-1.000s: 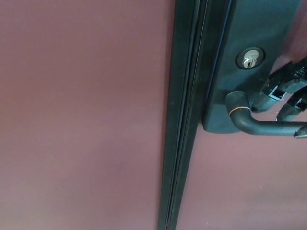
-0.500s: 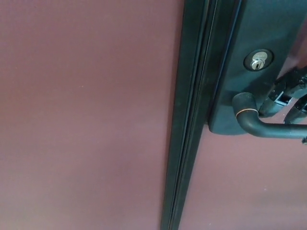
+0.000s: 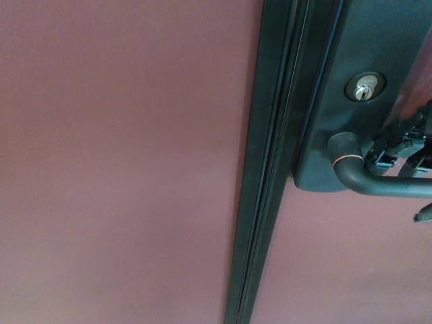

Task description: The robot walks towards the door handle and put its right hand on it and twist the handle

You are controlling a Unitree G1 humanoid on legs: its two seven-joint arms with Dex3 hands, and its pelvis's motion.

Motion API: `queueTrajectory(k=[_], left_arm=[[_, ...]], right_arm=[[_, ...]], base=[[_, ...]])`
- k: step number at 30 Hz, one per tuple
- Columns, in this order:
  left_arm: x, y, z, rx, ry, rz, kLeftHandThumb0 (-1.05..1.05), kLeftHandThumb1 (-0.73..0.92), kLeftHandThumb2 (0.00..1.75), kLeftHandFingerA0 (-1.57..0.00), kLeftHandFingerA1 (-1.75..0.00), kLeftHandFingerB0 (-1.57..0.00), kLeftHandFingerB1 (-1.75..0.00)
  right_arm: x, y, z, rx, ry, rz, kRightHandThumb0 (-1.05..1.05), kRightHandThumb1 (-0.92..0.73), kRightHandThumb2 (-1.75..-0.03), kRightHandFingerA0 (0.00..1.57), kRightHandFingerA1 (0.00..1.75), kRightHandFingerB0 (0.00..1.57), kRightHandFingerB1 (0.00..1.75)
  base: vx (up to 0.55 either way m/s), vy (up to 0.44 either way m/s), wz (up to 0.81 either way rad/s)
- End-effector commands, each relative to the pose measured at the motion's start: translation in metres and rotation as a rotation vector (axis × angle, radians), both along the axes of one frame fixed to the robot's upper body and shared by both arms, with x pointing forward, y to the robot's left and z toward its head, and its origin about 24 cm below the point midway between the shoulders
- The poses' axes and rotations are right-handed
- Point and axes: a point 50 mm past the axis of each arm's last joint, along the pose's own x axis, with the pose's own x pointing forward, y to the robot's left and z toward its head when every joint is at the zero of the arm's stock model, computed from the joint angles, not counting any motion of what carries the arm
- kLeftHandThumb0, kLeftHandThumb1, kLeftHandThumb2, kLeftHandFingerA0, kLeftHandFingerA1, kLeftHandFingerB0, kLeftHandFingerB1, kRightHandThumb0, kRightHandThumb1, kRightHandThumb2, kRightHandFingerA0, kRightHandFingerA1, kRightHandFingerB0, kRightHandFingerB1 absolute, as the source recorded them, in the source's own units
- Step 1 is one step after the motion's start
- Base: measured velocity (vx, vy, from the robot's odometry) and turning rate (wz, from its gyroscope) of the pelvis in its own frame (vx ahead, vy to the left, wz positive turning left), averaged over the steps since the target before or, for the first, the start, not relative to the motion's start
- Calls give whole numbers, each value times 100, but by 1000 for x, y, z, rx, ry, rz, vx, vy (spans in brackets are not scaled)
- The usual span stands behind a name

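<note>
Head view, close to the door point(image 3: 121, 162): a flat reddish-brown panel fills the left half and the lower right of the frame. A dark vertical door edge point(image 3: 270, 169) with a narrow seam runs from top to bottom, leaning slightly, just right of centre. On its right side sits a dark backplate point(image 3: 364, 47), reaching from the top edge down to about mid-height. A round keyhole cylinder point(image 3: 364, 88) with a silvery core is set in the plate, above the lever. The door handle point(image 3: 378, 183), a dark lever with a thin bright ring at its neck, springs from the lower part of the plate, bends, and runs roughly level toward the right edge of the frame. The right robot hand point(image 3: 405, 145) enters at the right edge, mostly cut off; its black fingers point(image 3: 391, 138) lie just above the lever and close against the plate, seemingly touching the top of the lever. A dark fingertip shows below the lever at the right edge. Whether the fingers are clasped round the lever cannot be told. The left robot hand does not show.
</note>
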Motion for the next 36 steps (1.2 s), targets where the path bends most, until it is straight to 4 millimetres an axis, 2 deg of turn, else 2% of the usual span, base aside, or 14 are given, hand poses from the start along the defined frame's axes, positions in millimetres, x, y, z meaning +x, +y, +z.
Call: queueTrajectory(k=[1,7,11,12,14,15,16,17,18,19,21,28,30,36], left_arm=[[-2,-1,-1,-12,-1,12,-30,53,56,-64,-48,-51,-40],[-2,-1,-1,-10,0,11,-30,53,56,-64,-48,-51,-40],[0,-2,-1,-12,-3,8,-30,53,56,-65,-48,-52,-40],[0,-2,-1,-13,-3,10,-37,44,71,-60,-56,-48,-50],[0,-2,-1,-13,-3,12,-37,44,71,-60,-56,-48,-50],[-2,-2,-2,-14,2,15,-37,44,71,-60,-56,-48,-50],[-4,-2,-1,-17,6,20,-37,44,71,-61,-57,-48,-50],[-5,-2,-1,-17,7,21,-37,44,71,-61,-57,-48,-50],[-5,-2,-1,-16,7,21,-37,44,71,-61,-57,-48,-50],[-6,-2,-2,-18,3,23,-37,44,71,-62,-57,-48,-50],[-5,-3,-2,-22,0,27,-37,44,72,-62,-57,-49,-50],[-5,-2,-1,-22,10,13,-37,44,71,-62,-57,-50,-51],[5,-1,-1,-14,-9,14,-37,44,71,-62,-57,-50,-51],[-1,-2,-1,-2,12,-16,-37,45,71,-62,-57,-50,-51]], right_arm=[[2,2,-32,-54,107,-9,-63,-43,-77,43,51,35,44],[2,5,-40,-54,124,2,-62,-42,-77,44,51,34,44],[3,8,-46,-38,129,7,-49,-38,-74,44,53,34,45],[3,8,-46,-36,125,6,-44,-36,-75,45,54,33,47],[3,8,-46,-34,121,6,-44,-36,-75,45,54,33,47],[2,8,-47,-30,113,10,-38,-49,-54,52,42,48,37],[2,8,-48,0,65,26,-28,-48,-54,71,48,68,45],[2,8,-49,16,40,31,-33,-40,-75,71,63,61,57],[1,8,-49,20,31,32,-33,-40,-75,71,63,61,57],[1,7,-48,34,3,32,-23,-49,-54,82,52,76,49],[0,5,-47,58,-10,27,-20,-49,-54,88,56,79,51],[0,2,-45,58,2,22,-19,-50,-55,87,56,78,50],[7,5,-41,59,-19,24,-19,-50,-55,87,55,78,50],[7,5,-40,55,-5,22,-20,-50,-55,87,55,78,50]], base=[[0,0,0],[0,0,0],[0,0,0],[0,0,0],[0,0,0],[0,0,0],[0,0,0],[0,0,0],[0,0,0],[0,0,0],[0,0,0],[0,0,0],[0,0,0],[0,0,0]])
